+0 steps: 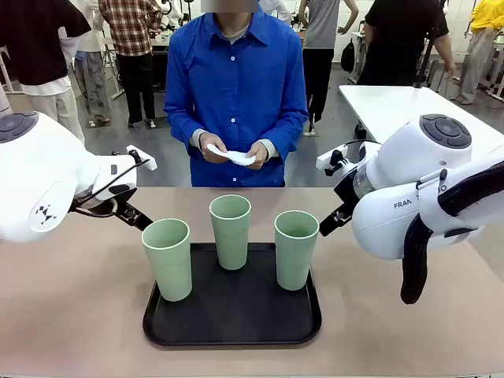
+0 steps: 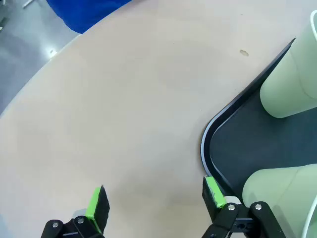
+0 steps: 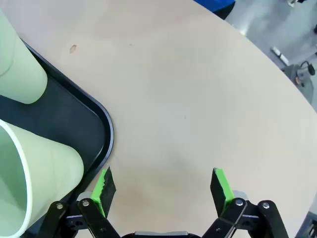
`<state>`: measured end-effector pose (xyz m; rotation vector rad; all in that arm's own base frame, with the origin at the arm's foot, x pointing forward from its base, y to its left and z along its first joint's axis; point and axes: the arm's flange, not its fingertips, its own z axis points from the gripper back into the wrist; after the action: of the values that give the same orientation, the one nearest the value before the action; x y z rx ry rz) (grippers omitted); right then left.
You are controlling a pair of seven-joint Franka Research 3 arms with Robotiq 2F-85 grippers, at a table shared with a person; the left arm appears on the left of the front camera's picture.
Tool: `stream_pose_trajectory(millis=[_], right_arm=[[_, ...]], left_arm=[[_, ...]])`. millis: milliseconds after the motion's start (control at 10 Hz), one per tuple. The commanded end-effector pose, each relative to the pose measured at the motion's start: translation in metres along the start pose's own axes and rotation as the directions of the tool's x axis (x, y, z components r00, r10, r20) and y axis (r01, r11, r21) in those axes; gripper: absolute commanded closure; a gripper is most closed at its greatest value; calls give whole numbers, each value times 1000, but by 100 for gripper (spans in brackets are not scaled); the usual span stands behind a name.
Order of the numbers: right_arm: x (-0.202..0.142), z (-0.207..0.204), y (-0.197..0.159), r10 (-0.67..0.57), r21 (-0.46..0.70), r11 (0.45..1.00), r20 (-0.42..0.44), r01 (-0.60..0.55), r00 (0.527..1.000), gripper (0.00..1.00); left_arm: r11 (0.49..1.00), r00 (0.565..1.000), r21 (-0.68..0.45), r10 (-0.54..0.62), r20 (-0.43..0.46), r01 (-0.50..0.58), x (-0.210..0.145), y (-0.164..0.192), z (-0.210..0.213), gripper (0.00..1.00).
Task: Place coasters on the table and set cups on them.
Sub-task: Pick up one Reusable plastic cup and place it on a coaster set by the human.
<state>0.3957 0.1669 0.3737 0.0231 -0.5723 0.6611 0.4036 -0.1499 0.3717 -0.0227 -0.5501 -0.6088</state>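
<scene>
Three pale mint-green cups stand upright on a black tray (image 1: pixel 236 335): the left cup (image 1: pixel 168 258), the middle cup (image 1: pixel 231 231) and the right cup (image 1: pixel 295 249). Across the table (image 1: pixel 63 315), a person in a blue shirt holds the white coasters (image 1: pixel 231 155) in both hands. My left gripper (image 1: pixel 134 216) hangs open just left of the left cup. In the left wrist view, the left gripper (image 2: pixel 154 198) stands over bare table beside the tray corner (image 2: pixel 205 144). My right gripper (image 1: pixel 331 222) hangs open right of the right cup. In the right wrist view, the right gripper (image 3: pixel 162 184) is empty beside the tray edge (image 3: pixel 108 134).
Two cups (image 2: pixel 290 84) (image 2: pixel 277 193) show at the right of the left wrist view, two cups (image 3: pixel 20 69) (image 3: pixel 34 173) at the left of the right wrist view. Bare beige tabletop (image 3: pixel 198 99) lies on both sides of the tray. A white table (image 1: pixel 394 102) and other people are behind.
</scene>
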Motion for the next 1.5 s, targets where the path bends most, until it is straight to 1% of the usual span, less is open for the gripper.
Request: stream_pose_trajectory(millis=[0,1300,1400], right_arm=[[0,0,0,0,0,1000,0,0,1000,0],[0,0,0,0,0,1000,0,0,1000,0],[9,8,-13,-56,26,998,-23,56,998,0]], left_arm=[[1000,1000,0,0,0,0,0,0,0,0],[1000,1000,0,0,0,0,0,0,0,0],[995,999,103,6,-31,-3,14,21,3,0]])
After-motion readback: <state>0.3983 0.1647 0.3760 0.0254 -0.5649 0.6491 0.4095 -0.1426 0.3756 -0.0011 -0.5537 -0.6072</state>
